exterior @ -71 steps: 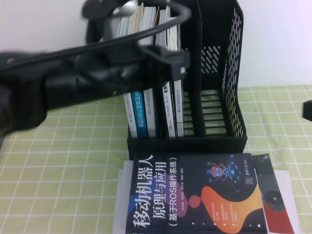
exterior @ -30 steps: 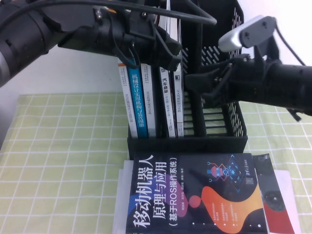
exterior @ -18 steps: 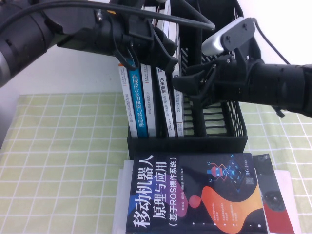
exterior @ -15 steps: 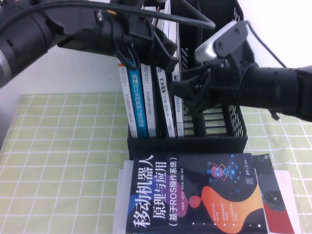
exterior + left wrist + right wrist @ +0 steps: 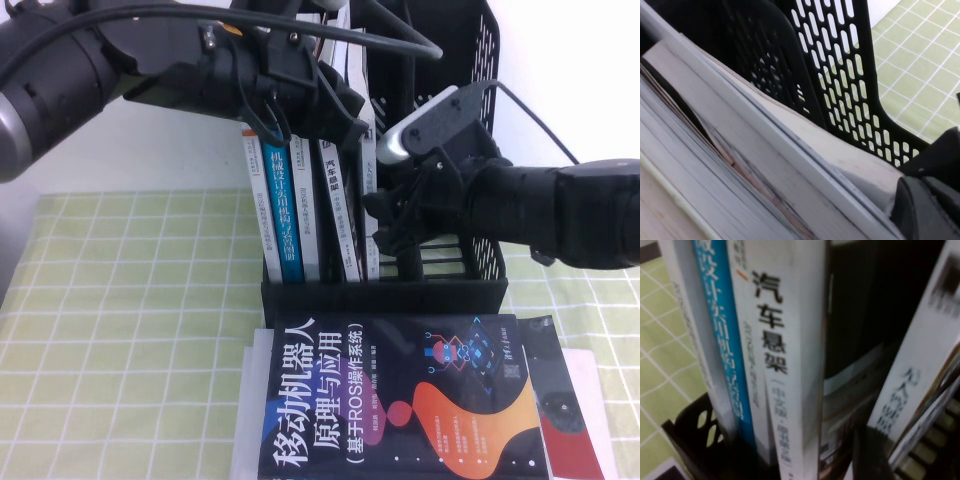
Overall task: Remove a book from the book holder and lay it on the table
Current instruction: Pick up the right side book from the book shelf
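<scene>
The black book holder (image 5: 482, 150) stands at the back of the green checked table (image 5: 130, 330). The book (image 5: 368, 180), thin with a white spine, is the rightmost in the holder and leans away from its neighbours (image 5: 920, 370). My left gripper (image 5: 345, 118) reaches in from the upper left and rests on the books' top edges. In the left wrist view its black tip presses the book's top edge (image 5: 805, 145). My right gripper (image 5: 378, 222) comes from the right, open at the book's spine. Both fingers are in front of the book's spine.
A blue-spined book (image 5: 283, 215) and other white-spined books fill the holder's left part. A navy book (image 5: 400, 400) with a large white title lies flat in front of the holder, on top of another book (image 5: 575, 400). A white wall is behind.
My right arm has swung left and down, from beside the holder's right compartment to the book's spine. The left gripper has moved down onto the books' tops.
</scene>
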